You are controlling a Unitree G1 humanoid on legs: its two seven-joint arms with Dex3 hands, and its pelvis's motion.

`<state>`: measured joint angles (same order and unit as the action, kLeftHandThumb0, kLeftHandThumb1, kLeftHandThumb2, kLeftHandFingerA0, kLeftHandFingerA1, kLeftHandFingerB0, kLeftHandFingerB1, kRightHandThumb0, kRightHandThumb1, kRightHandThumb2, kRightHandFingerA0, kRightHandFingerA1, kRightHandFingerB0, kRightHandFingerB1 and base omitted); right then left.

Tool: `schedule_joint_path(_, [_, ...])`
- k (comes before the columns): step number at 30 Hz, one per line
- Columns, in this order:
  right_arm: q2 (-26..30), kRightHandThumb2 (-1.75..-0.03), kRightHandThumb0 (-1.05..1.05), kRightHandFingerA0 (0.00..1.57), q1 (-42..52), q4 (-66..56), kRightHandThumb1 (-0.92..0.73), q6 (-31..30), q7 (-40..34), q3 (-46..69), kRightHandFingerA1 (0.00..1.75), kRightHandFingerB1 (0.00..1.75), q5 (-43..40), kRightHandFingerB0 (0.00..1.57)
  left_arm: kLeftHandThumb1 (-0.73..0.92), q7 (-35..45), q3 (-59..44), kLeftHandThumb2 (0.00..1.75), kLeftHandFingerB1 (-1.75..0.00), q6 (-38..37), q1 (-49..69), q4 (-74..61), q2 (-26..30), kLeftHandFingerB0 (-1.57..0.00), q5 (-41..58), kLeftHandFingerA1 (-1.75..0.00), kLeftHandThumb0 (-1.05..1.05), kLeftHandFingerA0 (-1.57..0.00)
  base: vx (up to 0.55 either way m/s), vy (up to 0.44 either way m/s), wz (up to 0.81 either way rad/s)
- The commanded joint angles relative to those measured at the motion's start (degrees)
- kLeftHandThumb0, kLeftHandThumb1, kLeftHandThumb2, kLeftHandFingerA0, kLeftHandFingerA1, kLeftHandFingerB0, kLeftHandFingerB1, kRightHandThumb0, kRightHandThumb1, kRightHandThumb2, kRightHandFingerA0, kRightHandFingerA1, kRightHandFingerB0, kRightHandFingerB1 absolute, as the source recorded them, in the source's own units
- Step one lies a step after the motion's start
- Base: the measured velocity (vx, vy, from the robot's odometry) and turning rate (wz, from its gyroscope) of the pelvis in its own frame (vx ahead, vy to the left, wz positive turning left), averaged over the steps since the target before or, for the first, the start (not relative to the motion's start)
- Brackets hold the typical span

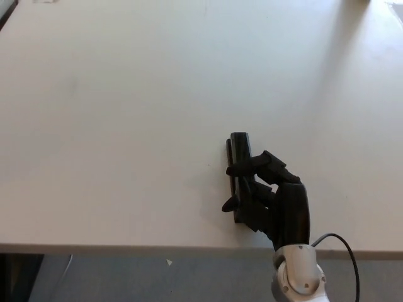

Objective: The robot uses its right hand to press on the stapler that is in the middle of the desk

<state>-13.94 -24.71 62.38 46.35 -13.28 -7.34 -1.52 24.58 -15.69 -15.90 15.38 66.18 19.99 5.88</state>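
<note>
1. The stapler (pixel 240 151) is a slim, all-black bar lying flat, its long axis running away from the tabletop's near edge. Only its far end shows clearly.
2. It lies close to the near edge of the tabletop (pixel 126 126), right of the middle of that edge.
3. The right robot hand (pixel 267 198) lies over the stapler's near half, its black fingers (pixel 249 168) spread across the bar and the thumb poking out on the stapler's left side. The fingers are apart and not wrapped round it; whether they press on it or only lie above it cannot be told.
4. The tabletop is plain off-white and matte. Below its near edge runs a strip of grey floor (pixel 145 277).
5. The stapler's near end is hidden under the hand. The white wrist (pixel 299 277) and a thin black cable (pixel 352 270) are cut off by the bottom edge.
</note>
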Motion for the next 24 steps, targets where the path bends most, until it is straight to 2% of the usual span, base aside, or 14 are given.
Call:
schedule_joint_path(1, [-3.2,-0.75,-0.16,1.2,22.1,13.6,-0.74,-17.4,0.1,-0.9,1.23,1.13,2.6,0.8,0.92,1.9,0.1,0.91,-0.21,-9.6,1.7,-0.3,0.3,0.0,-0.1,-0.26,-0.4,-0.02,0.0,0.0,0.0])
schedule_joint_path(14, [-1.7,-0.75,-0.16,1.2,1.3,11.8,-0.74,-22.6,0.3,3.6,1.23,1.13,-0.9,0.8,0.92,0.1,-0.5,0.91,-0.21,-4.4,-16.6,-2.2,1.3,0.0,0.9,-0.26,-0.4,-0.02,0.0,0.0,0.0])
schedule_joint_path(15, [0.4,-0.78,-0.17,1.25,-5.9,0.4,-0.78,-21.7,0.3,4.4,1.18,1.16,-2.2,0.78,0.68,-4.2,0.5,1.17,-0.45,0.3,-17.7,-3.5,1.8,0.0,-1.0,-0.45,-0.3,0.0,0.0,0.0,0.0])
schedule_joint_path(16, [2.8,-0.78,-0.17,1.25,-14.2,-13.9,-0.78,-20.3,0.2,5.4,1.18,1.16,-3.8,0.78,0.68,-9.5,1.8,1.17,-0.45,5.9,-18.6,-5.1,2.4,0.0,-3.2,-0.45,-0.3,0.0,0.0,0.0,0.0])
schedule_joint_path(17, [4.3,-0.65,-0.2,1.27,-16.4,-21.3,-0.83,-22.0,0.6,5.6,1.17,1.12,-4.2,0.74,0.9,-0.4,1.0,0.89,-0.11,2.3,-18.7,-4.4,2.8,0.0,-0.4,-0.14,-0.51,0.0,0.0,0.0,0.0])
schedule_joint_path(19, [5.5,-0.7,-0.16,1.27,-17.6,-26.2,-0.81,-22.1,3.4,6.1,1.16,1.12,-6.5,0.74,0.89,-2.4,0.3,0.93,-0.1,2.9,-21.4,-1.8,2.1,0.0,0.0,-0.1,-0.55,0.0,0.0,0.0,0.0])
schedule_joint_path(20, [6.1,-0.74,-0.15,1.28,-17.6,-28.9,-0.78,-22.8,3.8,6.0,1.13,1.1,-6.7,0.75,0.92,-2.4,0.2,0.86,-0.12,2.0,-21.3,-2.1,2.1,0.0,0.0,-0.13,-0.46,0.0,0.0,0.0,0.0])
schedule_joint_path(21, [7.0,-0.72,-0.17,1.26,-18.1,-32.2,-0.79,-24.2,3.9,6.2,1.21,1.13,-6.8,0.72,0.92,-2.5,0.1,0.89,-0.1,1.9,-21.7,-2.5,2.1,0.0,0.1,-0.11,-0.5,0.0,0.0,0.0,0.0])
schedule_joint_path(22, [7.6,-0.71,-0.15,1.29,-18.2,-36.2,-0.8,-26.9,3.3,6.6,1.14,1.14,-7.2,0.73,0.92,-2.5,0.0,0.92,-0.14,1.8,-21.9,-2.7,2.1,0.0,0.2,-0.15,-0.5,0.0,0.0,0.0,0.0])
schedule_joint_path(24, [8.4,-0.71,-0.15,1.28,-18.1,-40.0,-0.8,-29.3,3.5,6.9,1.17,1.15,-8.0,0.72,0.92,-2.4,-0.1,0.9,-0.15,1.8,-22.3,-2.4,2.2,-0.01,0.3,-0.17,-0.48,-0.01,0.0,0.0,0.0])
